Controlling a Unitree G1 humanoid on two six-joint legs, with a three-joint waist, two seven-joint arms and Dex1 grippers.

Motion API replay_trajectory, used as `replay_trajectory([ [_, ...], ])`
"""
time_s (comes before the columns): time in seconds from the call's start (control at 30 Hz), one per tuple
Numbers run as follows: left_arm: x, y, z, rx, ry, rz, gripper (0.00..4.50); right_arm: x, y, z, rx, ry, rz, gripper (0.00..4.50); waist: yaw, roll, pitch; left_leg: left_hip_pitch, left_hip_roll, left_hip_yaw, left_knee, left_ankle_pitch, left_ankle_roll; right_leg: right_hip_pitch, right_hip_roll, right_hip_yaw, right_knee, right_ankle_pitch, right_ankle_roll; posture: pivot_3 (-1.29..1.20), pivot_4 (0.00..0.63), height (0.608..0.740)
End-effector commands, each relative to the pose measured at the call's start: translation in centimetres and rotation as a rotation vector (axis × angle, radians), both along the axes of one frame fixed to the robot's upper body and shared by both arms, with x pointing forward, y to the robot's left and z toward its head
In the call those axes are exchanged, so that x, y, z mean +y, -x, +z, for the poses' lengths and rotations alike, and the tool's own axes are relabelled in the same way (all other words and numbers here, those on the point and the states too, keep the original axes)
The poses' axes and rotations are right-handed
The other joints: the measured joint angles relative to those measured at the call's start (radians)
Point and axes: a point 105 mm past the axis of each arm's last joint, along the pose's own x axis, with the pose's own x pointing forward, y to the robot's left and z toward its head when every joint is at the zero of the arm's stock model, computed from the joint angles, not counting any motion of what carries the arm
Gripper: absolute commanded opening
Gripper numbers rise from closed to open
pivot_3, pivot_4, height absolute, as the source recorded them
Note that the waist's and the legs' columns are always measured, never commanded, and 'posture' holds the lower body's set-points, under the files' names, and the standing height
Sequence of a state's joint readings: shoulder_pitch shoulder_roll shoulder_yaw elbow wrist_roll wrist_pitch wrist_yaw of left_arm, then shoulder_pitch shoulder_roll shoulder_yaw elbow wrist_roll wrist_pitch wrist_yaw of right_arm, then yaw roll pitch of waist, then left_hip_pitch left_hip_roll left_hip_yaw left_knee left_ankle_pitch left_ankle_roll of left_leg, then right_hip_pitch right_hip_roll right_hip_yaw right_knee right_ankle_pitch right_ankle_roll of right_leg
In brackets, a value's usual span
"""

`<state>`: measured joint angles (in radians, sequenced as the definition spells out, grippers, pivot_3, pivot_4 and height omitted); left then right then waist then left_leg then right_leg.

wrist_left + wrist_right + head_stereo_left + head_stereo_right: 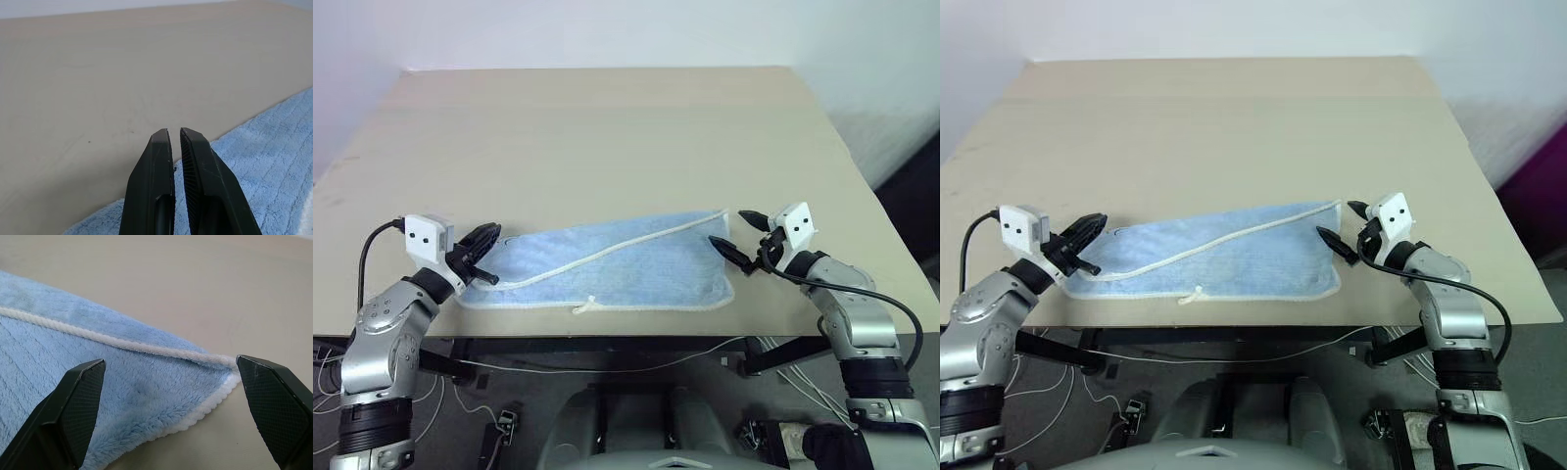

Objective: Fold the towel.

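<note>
While the towel (pixel 626 262) lies folded once lengthwise near the table's (pixel 607 127) front edge, head views show a gripper at each short end: left gripper (pixel 481 257) at the left end, right gripper (pixel 736 238) at the right. White hem runs diagonally across the top layer; tag loop (pixel 584 306) sticks out at the front edge.

L wrist view: fingers (pixel 159 166) pressed together, nothing between them, tips over the cloth's edge.

R wrist view: fingers (pixel 80 391) spread wide, straddling the towel's corner, not pinching it.

Assessment: first fold looks done; second, end-to-end fold pending. Next move calls for R jaws to close on that corner; L must open before gripping.
</note>
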<state>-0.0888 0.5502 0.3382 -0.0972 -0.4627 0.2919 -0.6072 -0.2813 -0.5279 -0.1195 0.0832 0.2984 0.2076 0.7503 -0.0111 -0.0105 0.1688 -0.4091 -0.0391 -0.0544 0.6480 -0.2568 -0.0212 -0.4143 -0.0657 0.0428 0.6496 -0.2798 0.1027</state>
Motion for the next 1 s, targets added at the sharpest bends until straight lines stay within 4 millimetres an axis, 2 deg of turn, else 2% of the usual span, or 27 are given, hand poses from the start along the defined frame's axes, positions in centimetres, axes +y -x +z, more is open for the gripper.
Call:
replay_trajectory([
  [0.03, 0.1, -0.2, 1.3, -0.048, -0.012, 0.001, 0.38, 0.5, 0.0, 1.6, -0.060, -0.004, 0.020, 4.49, 0.000, 0.000, 0.000, 0.000, 0.000, 0.000, 0.000, 0.000, 0.000, 0.000, 0.000, 0.000, 0.000, 0.000, 0.000, 0.00, 0.150, 0.740],
  [0.2, -0.3, -0.2, 0.4, -0.023, -0.021, -0.006, 0.38, 0.4, -0.1, 1.3, -0.061, -0.001, 0.001, 4.49, -0.001, 0.000, 0.000, 0.000, 0.000, 0.000, 0.000, 0.000, 0.000, 0.000, 0.000, 0.000, 0.000, 0.000, 0.000, 0.00, 0.150, 0.740],
  [0.43, 0.2, 0.8, 1.0, -0.017, -0.070, -0.012, 0.38, 1.3, -0.2, 0.8, -0.048, -0.007, 0.027, 4.49, -0.002, 0.000, 0.000, 0.000, 0.000, 0.000, 0.000, 0.000, 0.000, 0.000, 0.000, 0.000, 0.000, 0.000, 0.000, 0.00, 0.150, 0.740],
  [0.57, 1.2, 1.3, 0.5, 0.018, -0.212, -0.037, 0.38, 1.5, -0.3, 0.9, -0.058, -0.025, 0.020, 4.49, -0.002, 0.000, 0.000, 0.000, 0.000, 0.000, 0.000, 0.000, 0.000, 0.000, 0.000, 0.000, 0.000, 0.000, 0.000, 0.00, 0.150, 0.740],
  [0.73, 2.0, 1.5, 1.1, 0.013, -0.369, -0.092, 0.38, 1.3, -0.4, 0.7, -0.062, -0.035, -0.002, 4.49, 0.000, 0.000, 0.000, 0.000, 0.000, 0.000, 0.000, 0.000, 0.000, 0.000, 0.000, 0.000, -0.001, 0.000, 0.000, 0.00, 0.150, 0.740],
  [0.8, 2.3, 1.8, 1.6, 0.015, -0.489, -0.135, 0.38, 1.9, -0.6, 0.4, -0.053, -0.039, 0.002, 4.49, -0.002, 0.000, 0.000, 0.001, 0.000, 0.000, -0.001, 0.000, 0.000, 0.000, -0.001, 0.000, -0.001, 0.000, 0.000, 0.00, 0.150, 0.740],
  [0.87, 1.8, 2.4, 1.8, 0.020, -0.610, -0.214, 0.38, 2.2, -0.9, 0.5, -0.052, -0.040, 0.014, 4.49, -0.003, 0.001, 0.000, 0.001, 0.000, 0.000, -0.001, 0.000, 0.000, 0.000, -0.001, 0.000, -0.001, 0.000, 0.000, 0.00, 0.150, 0.740],
  [0.97, 0.8, 3.0, 2.4, 0.018, -0.641, -0.298, 0.38, 1.7, -1.5, 0.5, -0.054, -0.030, 0.008, 4.49, -0.004, 0.001, 0.001, 0.001, 0.000, 0.000, -0.002, 0.000, 0.000, 0.000, -0.001, 0.001, -0.001, 0.000, 0.000, 0.00, 0.150, 0.740],
  [1.0, 0.6, 3.4, 2.5, 0.027, -0.641, -0.333, 0.56, 1.6, -1.7, 0.5, -0.054, -0.026, 0.008, 4.50, -0.004, 0.001, 0.001, 0.001, 0.000, 0.000, -0.002, 0.000, 0.000, 0.000, -0.001, 0.001, -0.001, 0.000, 0.000, 0.00, 0.150, 0.740],
])
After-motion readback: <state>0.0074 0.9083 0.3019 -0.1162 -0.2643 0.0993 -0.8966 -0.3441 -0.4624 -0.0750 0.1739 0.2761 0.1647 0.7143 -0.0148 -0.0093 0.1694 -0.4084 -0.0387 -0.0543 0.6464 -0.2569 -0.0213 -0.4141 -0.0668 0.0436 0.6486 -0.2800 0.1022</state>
